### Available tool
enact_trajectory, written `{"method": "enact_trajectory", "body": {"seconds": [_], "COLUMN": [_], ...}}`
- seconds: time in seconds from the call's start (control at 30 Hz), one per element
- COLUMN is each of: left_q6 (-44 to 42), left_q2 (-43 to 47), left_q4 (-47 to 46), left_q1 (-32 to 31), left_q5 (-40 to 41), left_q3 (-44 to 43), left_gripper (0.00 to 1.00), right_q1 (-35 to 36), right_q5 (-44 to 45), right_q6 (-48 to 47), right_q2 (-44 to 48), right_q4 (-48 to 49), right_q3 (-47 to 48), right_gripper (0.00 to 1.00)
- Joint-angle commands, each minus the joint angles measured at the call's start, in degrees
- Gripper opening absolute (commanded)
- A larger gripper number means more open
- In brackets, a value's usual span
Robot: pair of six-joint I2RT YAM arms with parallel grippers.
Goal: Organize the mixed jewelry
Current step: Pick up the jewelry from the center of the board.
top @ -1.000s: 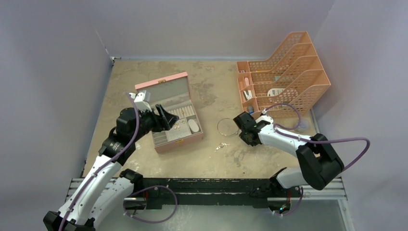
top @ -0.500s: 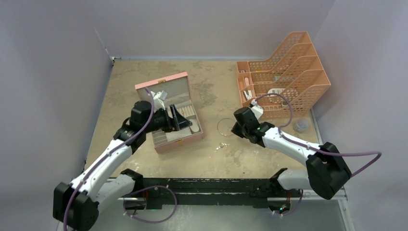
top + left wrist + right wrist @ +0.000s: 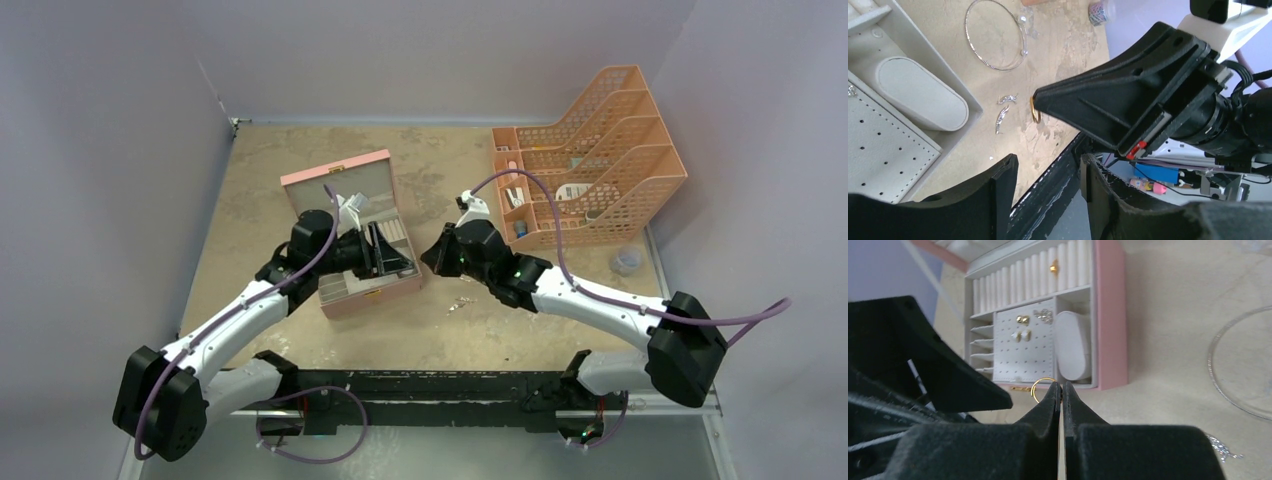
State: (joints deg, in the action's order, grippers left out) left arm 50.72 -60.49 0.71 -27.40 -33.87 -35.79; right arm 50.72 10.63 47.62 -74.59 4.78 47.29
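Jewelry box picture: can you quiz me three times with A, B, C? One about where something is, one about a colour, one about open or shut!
1. Where is the large thin silver wire hoop?
A in a green cup; B on the tan table; C in a blue bowl.
2. What colour is the small metal ring pinched by the right gripper?
A gold; B blue; C red.
3. The pink rectangular box with grey lining is:
A shut; B upside down; C open.

Answers: B, the hoop lies flat on the tabletop, apart from the box. A, the ring gleams yellow at the shut fingertips. C, the box's compartments are showing.
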Motion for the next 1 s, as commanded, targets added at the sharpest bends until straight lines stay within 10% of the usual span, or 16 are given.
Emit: {"method": "enact_trajectory", "body": {"seconds": [0.0,0.97], "left_q6": [2.73,8.39], "left_q2": [1.27,2.42], "left_q4": [-5.19,-9.97], "left_q1": [-0.07,-0.02], "left_q5": [0.90,5.54], "left_q3": [0.82,3.54], "left_gripper": [0.49,0.26], "right_q1": [0.96,1.49], "right_q5": [-4.06,-9.34], "right_q6": [-3.70,-6.75], "right_q2": [1.29,2.19], "right_q4": [5.90,10.17], "right_q3": [2.18,-0.36], "right_gripper": [0.00,0.00]}}
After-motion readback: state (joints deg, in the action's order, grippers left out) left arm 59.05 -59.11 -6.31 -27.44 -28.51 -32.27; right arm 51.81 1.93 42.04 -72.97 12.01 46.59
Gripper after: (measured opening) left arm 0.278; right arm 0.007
